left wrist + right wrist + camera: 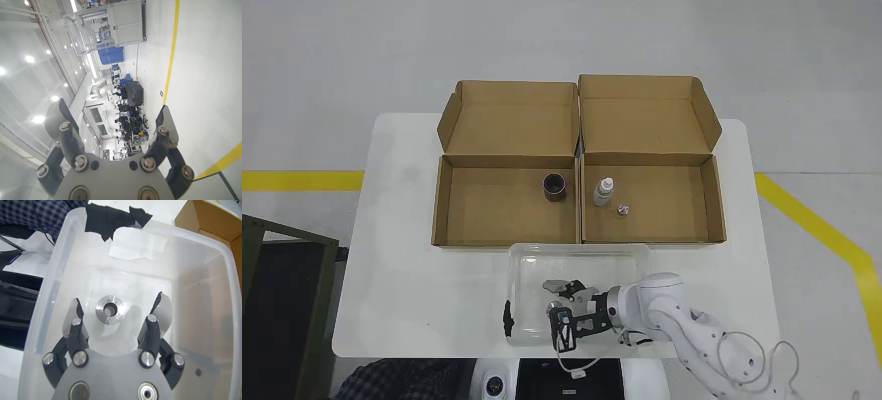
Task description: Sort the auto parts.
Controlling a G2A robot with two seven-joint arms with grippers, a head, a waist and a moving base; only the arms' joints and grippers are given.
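metal ring point(110, 312): flat on the floor of the clear plastic bin point(233, 262), hole facing up, nothing touching it.
clear bin: at 6 o'clock on the white table point(402, 250), right at the near edge, with torn black tape point(113, 217) stuck over one rim.
right claw point(118, 296): down inside the bin and spread wide. from its wrist camera the ring sits in the gap between the two fingertips, and neither pad is on it.
left claw point(113, 103): also wide, holding nothing, pointed out at the room.
left cardboard box point(442, 205): at 11 o'clock, lid flipped back, dark cylinder point(555, 185) standing in its far right corner.
right cardboard box point(714, 200): at 1 o'clock, touching the left box. a white bottle-shaped part point(603, 190) lies near its left wall, with a small metal piece point(624, 209) just beside it at 4 o'clock.
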